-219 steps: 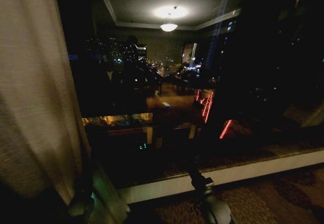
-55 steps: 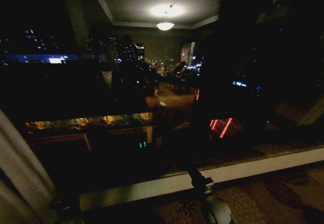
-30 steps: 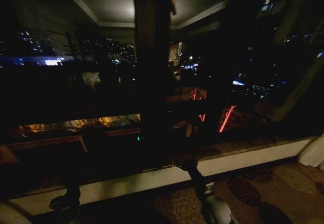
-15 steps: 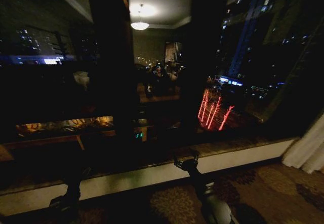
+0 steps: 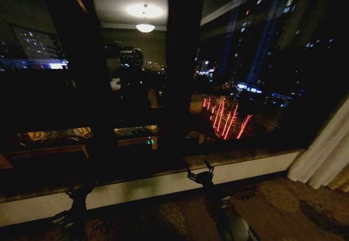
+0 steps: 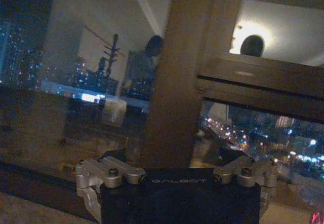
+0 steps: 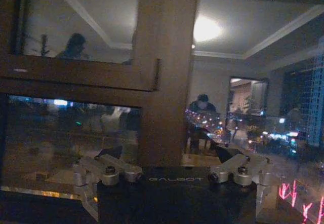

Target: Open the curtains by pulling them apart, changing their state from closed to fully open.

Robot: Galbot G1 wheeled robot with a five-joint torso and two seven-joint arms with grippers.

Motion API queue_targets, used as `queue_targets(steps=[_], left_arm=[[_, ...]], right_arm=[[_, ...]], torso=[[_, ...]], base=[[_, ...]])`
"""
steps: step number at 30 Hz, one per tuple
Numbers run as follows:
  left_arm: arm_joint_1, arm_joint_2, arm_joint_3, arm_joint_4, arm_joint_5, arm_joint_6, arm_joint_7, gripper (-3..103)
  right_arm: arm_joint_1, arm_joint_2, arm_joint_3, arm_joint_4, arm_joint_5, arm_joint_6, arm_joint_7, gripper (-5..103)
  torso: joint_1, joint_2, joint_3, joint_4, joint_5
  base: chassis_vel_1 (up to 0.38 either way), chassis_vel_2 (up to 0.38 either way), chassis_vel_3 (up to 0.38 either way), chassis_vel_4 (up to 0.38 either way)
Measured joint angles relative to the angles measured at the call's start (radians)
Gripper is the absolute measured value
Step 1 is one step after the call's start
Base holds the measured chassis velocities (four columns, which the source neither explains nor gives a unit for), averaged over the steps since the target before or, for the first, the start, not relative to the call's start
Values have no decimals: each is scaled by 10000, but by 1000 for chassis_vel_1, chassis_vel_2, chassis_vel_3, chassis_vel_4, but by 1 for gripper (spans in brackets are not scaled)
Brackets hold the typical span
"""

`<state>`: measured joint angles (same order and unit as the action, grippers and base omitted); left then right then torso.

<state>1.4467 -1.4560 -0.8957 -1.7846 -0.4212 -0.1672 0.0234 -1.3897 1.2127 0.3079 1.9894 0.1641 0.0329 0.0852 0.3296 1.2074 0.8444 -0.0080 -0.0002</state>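
Note:
A cream-white sheer curtain (image 5: 326,149) hangs gathered in pleats at the right edge of the head view, clear of the dark window glass. My right gripper (image 5: 199,170) is held low in front of the window sill, open with nothing between its fingers, well left of that curtain. My left gripper (image 5: 79,190) hangs low at the left, also in front of the sill. In the wrist views the left gripper (image 6: 176,159) and the right gripper (image 7: 169,157) both stand open and empty, facing the wooden window frame.
A dark wooden window post (image 5: 182,61) rises just behind the right gripper. A pale sill (image 5: 147,189) runs along the bottom of the glass. Patterned carpet (image 5: 283,211) lies below. The glass reflects a ceiling lamp (image 5: 145,27) and city lights.
The head camera has swung to the right: the left curtain panel has slid out of the picture and the right panel has come in at the right edge. Both grippers stay low and empty.

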Motion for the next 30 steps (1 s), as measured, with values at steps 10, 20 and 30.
queue_targets(steps=[10, 20, 30], left_arm=[[0, 0, 1, 0, 0, 0, 0, 100], [0, -1, 2, 0, 0, 0, 1, 100], [-1, 4, -6, 0, 0, 0, -4, 100]], right_arm=[[0, 0, 0, 0, 0, 0, 1, 100], [0, 0, 2, -1, 0, 0, 2, 100], [0, 4, -5, 0, 0, 0, -2, 100]], torso=[[0, 0, 0, -1, -1], [-2, 1, -1, -1, 2], [2, 0, 0, 0, 0]], base=[[-351, -351, 346, 350], [-122, -144, 148, 131], [25, -2, -16, -2]])
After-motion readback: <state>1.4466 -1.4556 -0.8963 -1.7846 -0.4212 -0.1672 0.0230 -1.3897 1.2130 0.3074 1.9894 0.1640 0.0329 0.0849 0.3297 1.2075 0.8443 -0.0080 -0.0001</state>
